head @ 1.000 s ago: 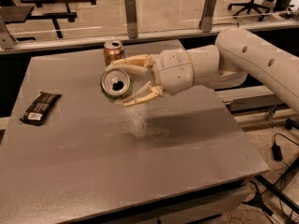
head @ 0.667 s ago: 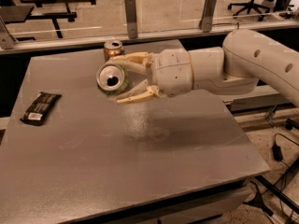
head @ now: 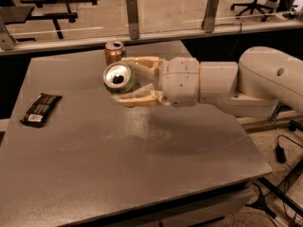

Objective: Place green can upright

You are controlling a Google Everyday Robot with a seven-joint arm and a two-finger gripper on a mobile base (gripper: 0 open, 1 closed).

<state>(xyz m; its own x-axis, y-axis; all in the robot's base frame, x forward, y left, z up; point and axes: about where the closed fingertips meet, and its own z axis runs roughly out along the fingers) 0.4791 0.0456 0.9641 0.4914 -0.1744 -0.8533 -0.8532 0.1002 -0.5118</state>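
Tabletop (head: 118, 169): grey, matte, rectangular. It fills most of the frame from the upper centre down to the lower edge and carries the loose items listed below.

Robot arm (head: 251, 82): white, rounded segments. It enters from the right edge of the frame and reaches left across the upper middle of the tabletop, casting a soft shadow on the surface beneath.

Pincer (head: 124, 80): two cream-coloured fingers (head: 142, 63) at the arm's left end, upper centre of the frame. One finger runs above the can and one below, and the pair is clamped on the green can.

Black wrapped snack bar (head: 41, 109): lies flat near the tabletop's left edge, well apart from the pincer.

Green can (head: 118, 77): held between the fingers, tilted. Its silver pull-tab end faces the camera, and green print shows along the lower flank. It appears raised off the tabletop.

Gold-brown can (head: 114, 52): stands upright at the far edge of the tabletop, just behind and above the green can in the frame. Whether the two touch cannot be told.
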